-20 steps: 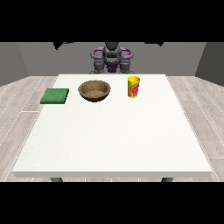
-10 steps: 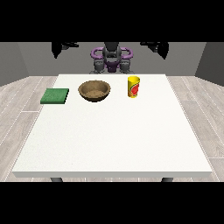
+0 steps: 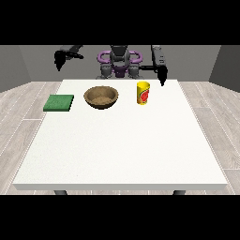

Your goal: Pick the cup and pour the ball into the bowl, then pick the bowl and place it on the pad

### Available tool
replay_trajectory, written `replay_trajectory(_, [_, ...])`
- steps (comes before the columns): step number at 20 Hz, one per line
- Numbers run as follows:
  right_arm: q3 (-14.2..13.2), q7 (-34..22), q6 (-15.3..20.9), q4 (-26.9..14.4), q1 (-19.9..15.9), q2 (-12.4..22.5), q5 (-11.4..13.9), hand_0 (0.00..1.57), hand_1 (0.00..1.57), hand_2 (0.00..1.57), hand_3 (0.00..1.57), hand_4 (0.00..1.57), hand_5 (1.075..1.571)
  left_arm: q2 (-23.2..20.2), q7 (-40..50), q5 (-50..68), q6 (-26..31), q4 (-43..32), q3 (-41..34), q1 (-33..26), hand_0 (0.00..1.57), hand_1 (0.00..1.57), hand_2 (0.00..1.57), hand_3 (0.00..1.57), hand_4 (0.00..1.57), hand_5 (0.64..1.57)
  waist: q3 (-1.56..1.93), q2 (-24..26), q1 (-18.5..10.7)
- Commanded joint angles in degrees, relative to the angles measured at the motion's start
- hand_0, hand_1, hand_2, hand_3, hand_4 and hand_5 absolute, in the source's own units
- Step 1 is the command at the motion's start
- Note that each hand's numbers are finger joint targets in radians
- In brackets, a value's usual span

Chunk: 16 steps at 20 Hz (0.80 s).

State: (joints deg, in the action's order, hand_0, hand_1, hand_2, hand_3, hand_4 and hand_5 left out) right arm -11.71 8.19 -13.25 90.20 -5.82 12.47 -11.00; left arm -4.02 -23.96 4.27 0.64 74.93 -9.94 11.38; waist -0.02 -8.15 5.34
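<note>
We see a yellow cup [image 3: 143,93] with a red label, no legible text, upright on the worktop [image 3: 122,150] just right of the brown bowl [image 3: 101,97]. Bowl looks empty; cup's contents we can't tell. Green pad [image 3: 59,102] lies left of the bowl. Both hands [image 3: 162,75] [image 3: 59,59] are raised behind it, holding nothing; whether fingers are spread or clenched we can't tell.

Bare test room, white table [image 3: 122,150], grey walls, plank floor [image 3: 23,103]

Both arms swung forward and down from their raised spread, so the hand at the view's right [image 3: 162,75] dropped near the table's far edge, while the hand at the view's left [image 3: 60,59] lowered slightly.
</note>
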Motion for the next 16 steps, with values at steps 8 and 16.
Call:
replay_trajectory(8, [-0.74, 5.51, -4.99, -3.72, -0.27, 1.38, -0.61, 0.00, 0.00, 0.00, 0.00, 0.00, 1.570, 1.29, -19.32, -2.06, -4.80, -22.91, -3.74, 8.30, 0.00, 0.00, 0.00, 0.00, 0.00, 1.517, -0.02, -5.45, 3.21])
replay_trajectory(16, [-3.25, 7.64, -5.41, -9.72, -4.22, 3.52, -0.16, 0.00, 0.00, 0.00, 0.00, 0.00, 1.571, -0.87, -23.63, -2.33, -4.94, -35.18, -4.48, 15.24, 0.00, 0.00, 0.00, 0.00, 0.00, 1.521, -0.01, -6.51, 1.94])
